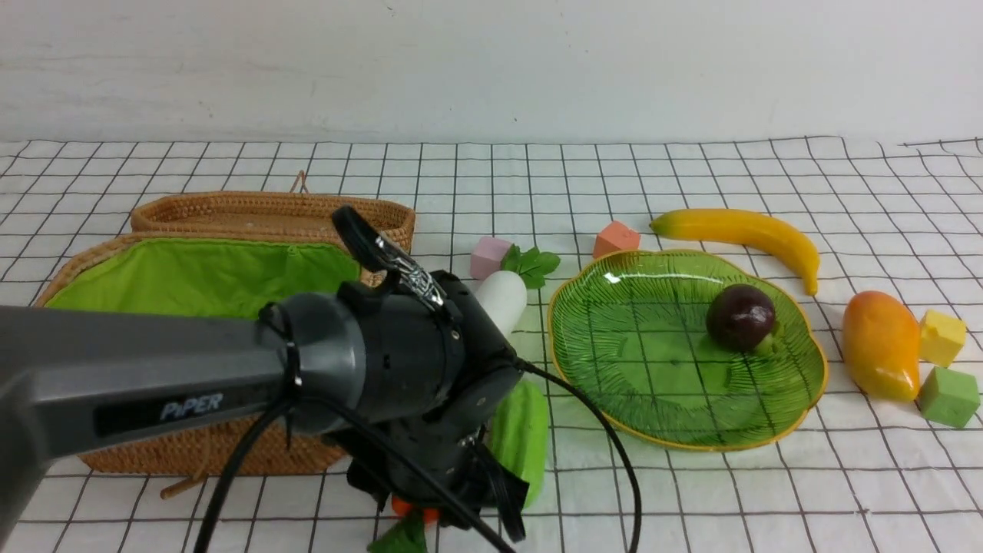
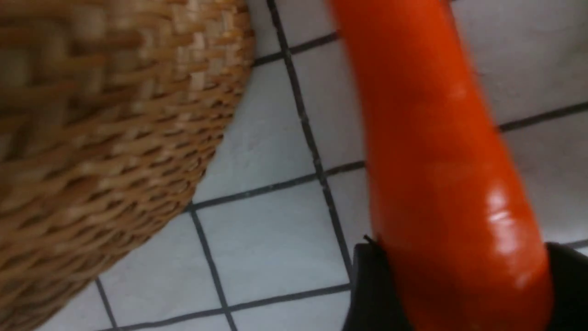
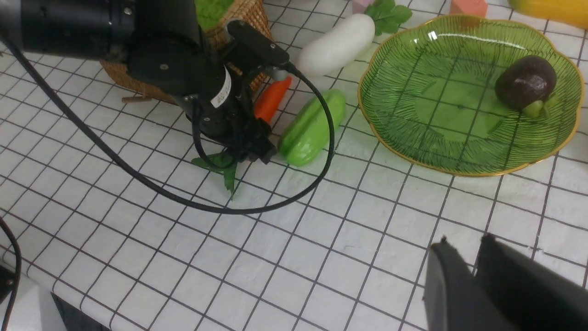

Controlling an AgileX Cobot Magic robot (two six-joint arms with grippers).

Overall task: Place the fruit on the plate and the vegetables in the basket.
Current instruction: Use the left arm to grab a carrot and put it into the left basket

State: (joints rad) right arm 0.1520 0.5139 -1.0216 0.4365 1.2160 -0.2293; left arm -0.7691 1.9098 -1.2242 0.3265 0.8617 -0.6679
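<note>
Straddling carrot [image 2: 441, 174]: left end effector [image 2: 464, 280] spread; right end effector [image 3: 475, 262] nearly closed, empty.

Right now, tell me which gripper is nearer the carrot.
Left. The left gripper is down at the carrot, fingers either side of it, beside the basket. The right gripper hangs over bare cloth near the plate, well clear.

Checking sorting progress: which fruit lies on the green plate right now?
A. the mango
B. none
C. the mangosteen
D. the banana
C: the dark purple mangosteen lies on the green plate, while the banana and the mango lie outside its rim.
</note>
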